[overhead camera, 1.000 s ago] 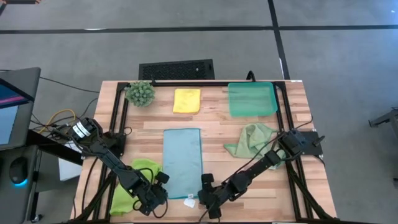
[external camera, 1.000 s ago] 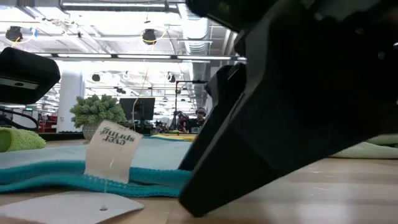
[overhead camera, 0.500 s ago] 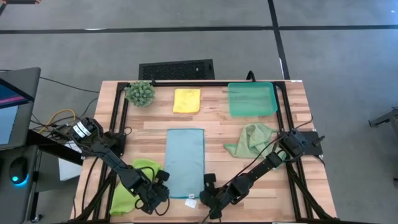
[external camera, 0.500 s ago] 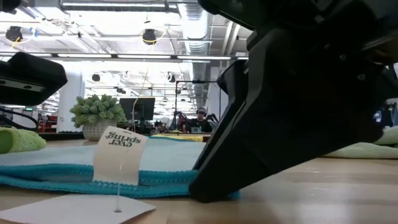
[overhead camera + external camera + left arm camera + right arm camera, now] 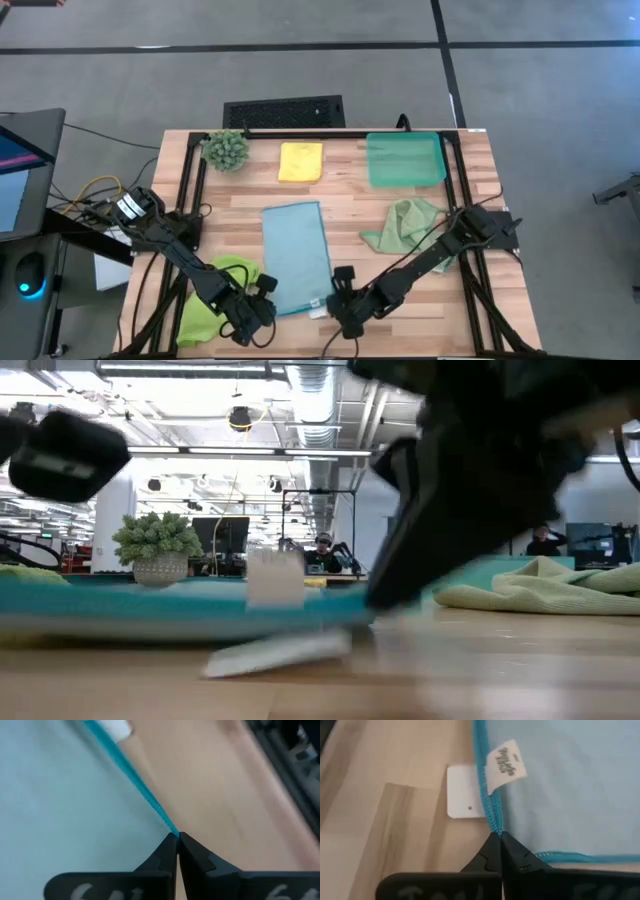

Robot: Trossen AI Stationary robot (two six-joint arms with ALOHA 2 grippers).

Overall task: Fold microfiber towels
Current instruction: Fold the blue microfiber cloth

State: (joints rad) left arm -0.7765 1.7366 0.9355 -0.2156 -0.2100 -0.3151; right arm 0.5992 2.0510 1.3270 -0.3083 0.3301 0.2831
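Our left tool (image 5: 262,309) and right tool (image 5: 338,302) are each pinched shut on a near corner of the blue towel (image 5: 296,254), one at either end of its near hem, which the low view shows raised off the worktop (image 5: 340,195). We judge the cloth light, limp and apt to sag between the grips, so the stitched corners are the sound hold. Farther out lie the lime towel (image 5: 208,296), sage towel (image 5: 405,225) and yellow towel (image 5: 300,161).
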